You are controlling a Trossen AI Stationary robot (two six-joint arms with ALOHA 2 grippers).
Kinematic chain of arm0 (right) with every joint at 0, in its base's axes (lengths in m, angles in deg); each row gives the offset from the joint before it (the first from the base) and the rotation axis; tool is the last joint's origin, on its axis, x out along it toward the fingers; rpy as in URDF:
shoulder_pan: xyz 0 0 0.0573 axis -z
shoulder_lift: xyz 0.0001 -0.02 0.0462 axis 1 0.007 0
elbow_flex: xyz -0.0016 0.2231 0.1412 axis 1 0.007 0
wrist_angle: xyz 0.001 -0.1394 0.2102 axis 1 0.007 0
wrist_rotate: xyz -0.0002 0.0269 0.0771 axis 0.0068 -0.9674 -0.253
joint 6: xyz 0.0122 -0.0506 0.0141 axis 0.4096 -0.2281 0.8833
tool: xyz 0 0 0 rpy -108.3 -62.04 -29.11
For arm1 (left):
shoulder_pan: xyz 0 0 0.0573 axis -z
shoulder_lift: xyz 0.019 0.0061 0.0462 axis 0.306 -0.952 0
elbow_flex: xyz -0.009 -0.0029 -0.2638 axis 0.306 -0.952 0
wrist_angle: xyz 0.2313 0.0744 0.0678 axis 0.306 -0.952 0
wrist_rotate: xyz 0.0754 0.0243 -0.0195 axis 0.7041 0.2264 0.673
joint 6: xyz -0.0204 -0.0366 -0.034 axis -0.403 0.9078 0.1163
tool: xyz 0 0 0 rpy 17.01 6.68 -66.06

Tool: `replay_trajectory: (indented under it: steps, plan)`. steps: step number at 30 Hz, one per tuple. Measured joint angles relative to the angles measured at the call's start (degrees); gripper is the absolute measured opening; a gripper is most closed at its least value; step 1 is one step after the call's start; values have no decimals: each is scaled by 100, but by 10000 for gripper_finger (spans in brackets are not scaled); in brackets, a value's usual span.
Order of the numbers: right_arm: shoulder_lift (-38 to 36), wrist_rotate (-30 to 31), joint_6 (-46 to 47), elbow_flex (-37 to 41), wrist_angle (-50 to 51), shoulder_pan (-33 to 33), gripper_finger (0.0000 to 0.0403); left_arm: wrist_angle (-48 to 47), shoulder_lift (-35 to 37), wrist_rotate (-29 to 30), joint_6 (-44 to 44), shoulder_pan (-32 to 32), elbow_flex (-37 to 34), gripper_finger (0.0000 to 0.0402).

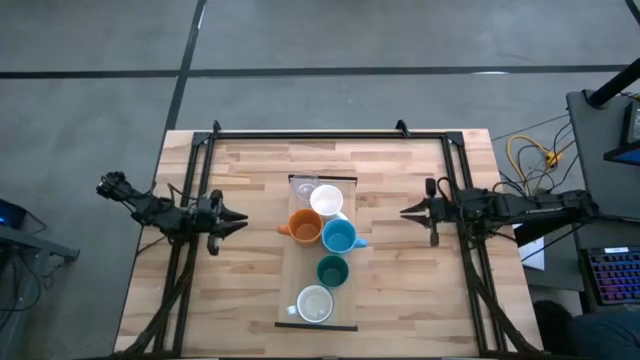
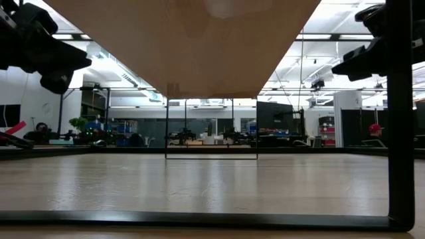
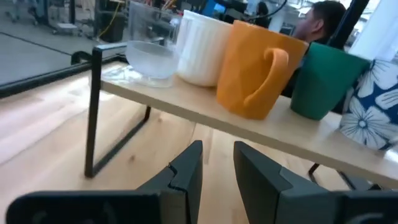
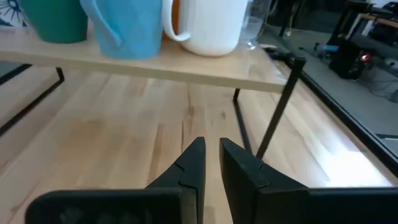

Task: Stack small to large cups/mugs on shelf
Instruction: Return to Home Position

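My left hand (image 1: 238, 220) hovers over the left side of the tabletop (image 1: 240, 290), pointing at the shelf. Its fingers (image 3: 186, 171) are parted by only a narrow gap and hold nothing. The shelf (image 1: 300, 275) runs from far to near down the middle of the tabletop, raised on thin dark legs, and all the cups stand on it. At the far end I see the clear glass (image 1: 303, 187), with the white mug (image 1: 326, 200) just to its right. Next toward me, the orange mug (image 1: 305, 226) stands on the left with its handle pointing left. The light blue mug (image 1: 339, 237) is close beside it on the right, its handle pointing right. Nearer still, the dark green cup (image 1: 332, 271) stands alone. The pale grey-white mug (image 1: 314, 304) is at the near end, and my left wrist camera shows a blue flower pattern on it. My right hand (image 1: 408, 211) hovers over the right side of the tabletop, facing the shelf. Its fingers (image 4: 193, 165) are almost together with just a slim gap, and they grip nothing.
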Motion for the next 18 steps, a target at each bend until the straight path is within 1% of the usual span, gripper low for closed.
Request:
replay_trajectory:
  steps: [4, 7, 9, 14, 18]
  plan:
    - [-439, 101, 178, 11, 182, 0, 40, 62, 39, 67, -329, 0, -16, 77]
    - [-786, 37, 276, -17, 193, -4, 40, 59, 39, 66, -491, 0, -16, 77]
    - [-1048, -105, 102, -33, 199, -11, 40, 59, 39, 67, -612, 0, -17, 77]
    - [-1698, -107, -340, -30, 496, -11, 40, 57, 39, 102, -707, 0, -20, 77]
    - [-1760, -98, -689, -33, 295, -11, 40, 213, 39, 115, -748, 0, -51, 77]
